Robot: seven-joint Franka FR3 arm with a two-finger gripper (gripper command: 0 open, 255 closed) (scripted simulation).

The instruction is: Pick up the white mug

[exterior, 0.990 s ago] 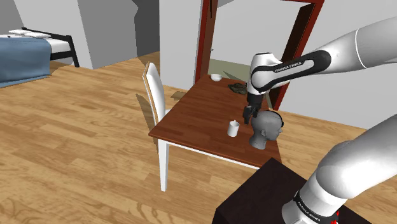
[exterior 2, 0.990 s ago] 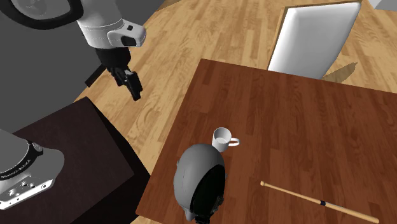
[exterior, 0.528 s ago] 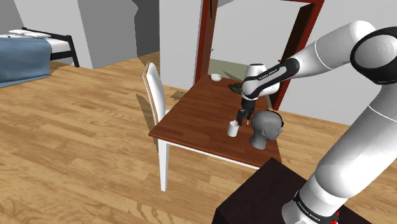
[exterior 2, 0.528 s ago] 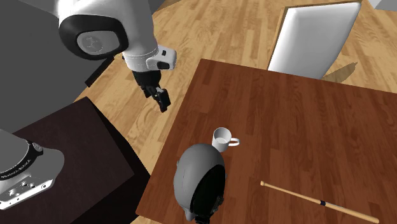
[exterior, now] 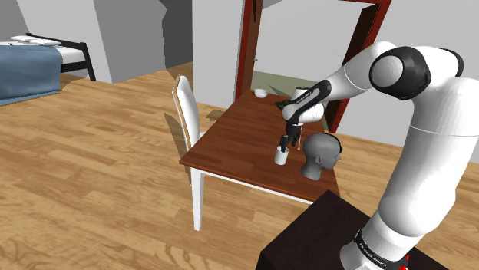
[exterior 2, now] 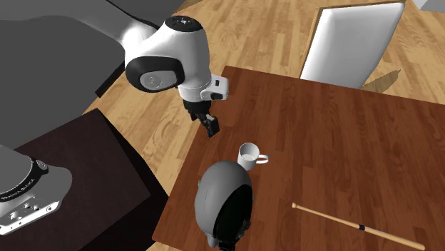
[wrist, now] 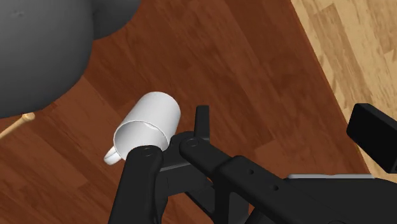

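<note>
The white mug [exterior: 282, 156] stands upright on the brown table [exterior: 234, 138], close to its near edge, with the handle pointing away from the arm's stand [exterior 2: 248, 154]. My black gripper [exterior: 286, 143] hovers just above the mug, over the table's edge on the stand side [exterior 2: 205, 121]. In the wrist view the mug [wrist: 149, 124] lies beside one finger's links, outside the gap. The gripper [wrist: 287, 124] is open and holds nothing.
A grey head-shaped object [exterior: 320, 156] stands right beside the mug [exterior 2: 222, 200]. A thin wooden bat [exterior 2: 356, 226] lies past it. A white chair [exterior: 186, 115] stands at the table's far side. A small bowl [exterior: 262, 93] sits at the back by the red door frame [exterior: 249, 46].
The arm has swung the gripper down toward the mug, from off the table's side to just above the table's edge. The mug has not moved.
</note>
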